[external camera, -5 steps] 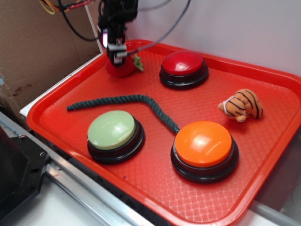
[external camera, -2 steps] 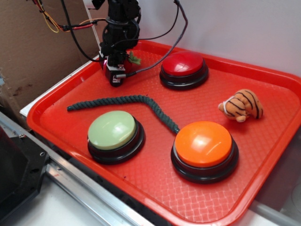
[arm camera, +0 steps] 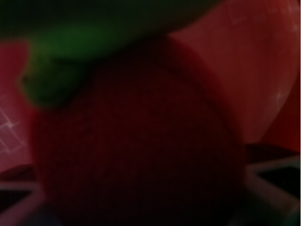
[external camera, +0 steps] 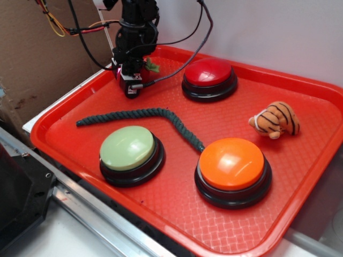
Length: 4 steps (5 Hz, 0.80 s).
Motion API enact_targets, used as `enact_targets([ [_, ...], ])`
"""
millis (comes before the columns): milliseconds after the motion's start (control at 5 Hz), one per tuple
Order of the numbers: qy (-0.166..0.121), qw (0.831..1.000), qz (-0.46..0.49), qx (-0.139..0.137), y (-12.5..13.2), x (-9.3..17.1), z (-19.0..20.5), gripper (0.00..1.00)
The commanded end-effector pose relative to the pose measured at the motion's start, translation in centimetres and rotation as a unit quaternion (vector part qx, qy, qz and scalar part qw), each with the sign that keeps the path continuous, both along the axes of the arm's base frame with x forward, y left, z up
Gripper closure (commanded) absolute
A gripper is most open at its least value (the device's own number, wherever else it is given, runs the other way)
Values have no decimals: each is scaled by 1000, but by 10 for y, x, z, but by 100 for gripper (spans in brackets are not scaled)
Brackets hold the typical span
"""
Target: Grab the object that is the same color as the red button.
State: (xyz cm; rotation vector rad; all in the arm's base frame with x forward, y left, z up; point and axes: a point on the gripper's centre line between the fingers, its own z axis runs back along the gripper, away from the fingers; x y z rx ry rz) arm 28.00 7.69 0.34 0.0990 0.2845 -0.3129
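The red plush strawberry lies at the back left of the tray. My gripper is down over it and hides most of it, so only its green leafy top shows beside the arm. In the wrist view the strawberry fills the frame, dark red, with the green top at the upper left. My gripper has its jaws closed on the strawberry, one on each side. The red button stands to the right of the gripper, apart from it.
All stands on a red tray. A dark green rope lies across the middle. A pale green button and an orange button stand in front. An orange striped plush tiger lies at the right.
My gripper has come down from above the strawberry onto it and now covers its red body. In the last half second it has closed on the strawberry.
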Motion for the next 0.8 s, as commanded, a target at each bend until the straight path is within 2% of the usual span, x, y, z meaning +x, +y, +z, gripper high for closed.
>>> enact_targets([
  [0,-137,966,211,-56,-34,-49,103,100],
  [200,-160,952,241,-101,-58,-86,153,100],
  [400,-173,950,246,-83,-77,-115,201,100],
  [600,-183,949,242,-82,-82,-134,251,100],
])
